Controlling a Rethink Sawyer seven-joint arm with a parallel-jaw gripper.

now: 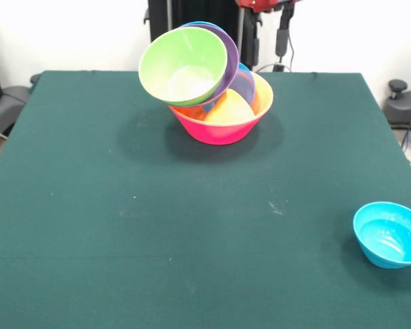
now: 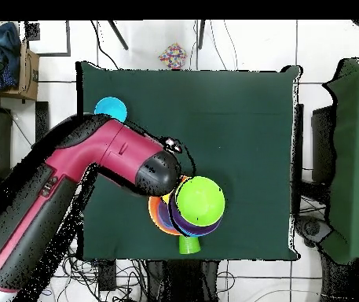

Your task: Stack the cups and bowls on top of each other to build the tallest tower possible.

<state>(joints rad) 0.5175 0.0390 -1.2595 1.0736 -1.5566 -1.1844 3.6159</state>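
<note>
The tower [image 1: 216, 89] stands on the green table [image 1: 157, 226] near its far edge in the front view, just before the robot's pedestal. The pink bowl [image 1: 219, 128] sits lowest; above it a purple bowl [image 1: 229, 58] and a green bowl [image 1: 185, 66] tilt steeply, mouths turned toward the camera. A small blue bowl [image 1: 390, 234] lies alone, well apart from the tower, at the opposite table corner. The arm [image 2: 96, 169] reaches beside the tower; whether its pincer is released or clenched cannot be told.
</note>
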